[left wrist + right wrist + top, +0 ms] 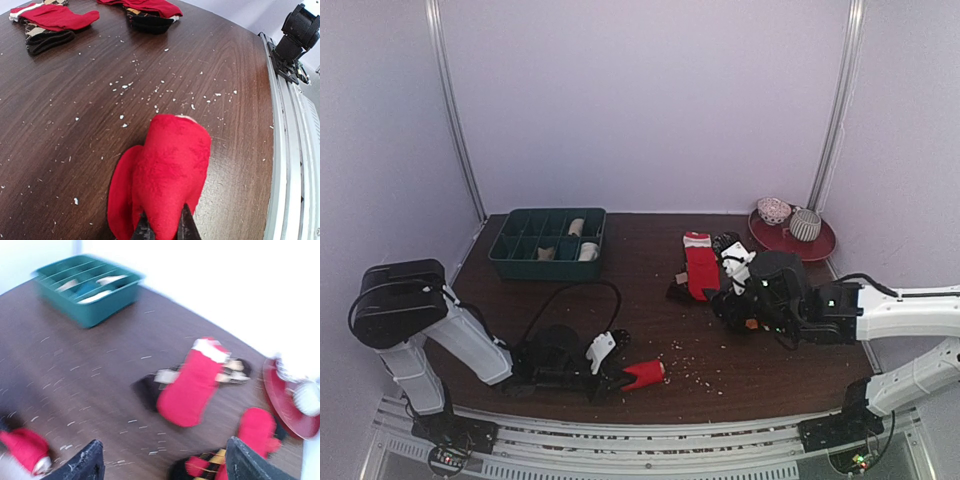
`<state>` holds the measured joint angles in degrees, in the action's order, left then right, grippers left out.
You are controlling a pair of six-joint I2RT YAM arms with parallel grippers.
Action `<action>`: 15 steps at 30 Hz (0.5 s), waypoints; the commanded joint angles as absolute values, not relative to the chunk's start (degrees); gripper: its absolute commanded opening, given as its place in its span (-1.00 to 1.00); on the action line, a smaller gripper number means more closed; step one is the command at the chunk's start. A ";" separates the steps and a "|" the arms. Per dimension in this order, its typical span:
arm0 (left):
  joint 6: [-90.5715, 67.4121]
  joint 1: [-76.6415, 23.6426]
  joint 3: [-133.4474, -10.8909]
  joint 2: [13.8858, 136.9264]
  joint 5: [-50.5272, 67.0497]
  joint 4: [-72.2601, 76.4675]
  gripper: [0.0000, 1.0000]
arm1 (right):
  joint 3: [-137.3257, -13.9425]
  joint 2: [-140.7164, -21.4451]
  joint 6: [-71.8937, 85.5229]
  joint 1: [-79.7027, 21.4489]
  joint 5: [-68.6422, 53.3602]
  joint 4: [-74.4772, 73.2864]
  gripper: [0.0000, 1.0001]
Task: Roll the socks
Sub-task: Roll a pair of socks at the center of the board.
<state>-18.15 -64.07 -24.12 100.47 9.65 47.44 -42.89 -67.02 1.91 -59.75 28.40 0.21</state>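
My left gripper (620, 380) is shut on a rolled red sock (646, 374) at the table's near middle; in the left wrist view the fingertips (144, 231) pinch the roll (170, 180) at its near end. A flat red sock with a white cuff (701, 266) lies over a dark diamond-patterned sock (150, 390) at the centre back, seen too in the right wrist view (192, 385). My right gripper (162, 465) is open, wide and empty, above the table near another red sock (257, 427) on a dark patterned one (202, 465).
A dark green compartment tray (549, 242) with rolled tan socks stands at the back left. A red plate (792, 238) with two patterned cups sits at the back right. Pale crumbs (150, 90) are scattered over the dark wood. A black cable (570, 295) loops near the left arm.
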 commanded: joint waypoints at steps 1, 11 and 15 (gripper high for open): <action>-18.06 -64.16 -23.10 103.83 9.82 35.37 -1.00 | -43.68 -72.01 -3.87 -60.01 4.62 1.34 0.58; -17.67 -64.16 -23.29 103.49 9.41 34.34 -1.00 | -46.04 -86.88 -15.84 -62.15 -16.02 7.14 0.38; -17.43 -64.16 -23.59 103.69 9.69 33.88 -1.00 | -47.75 -92.02 -16.50 -62.17 -17.38 8.62 0.33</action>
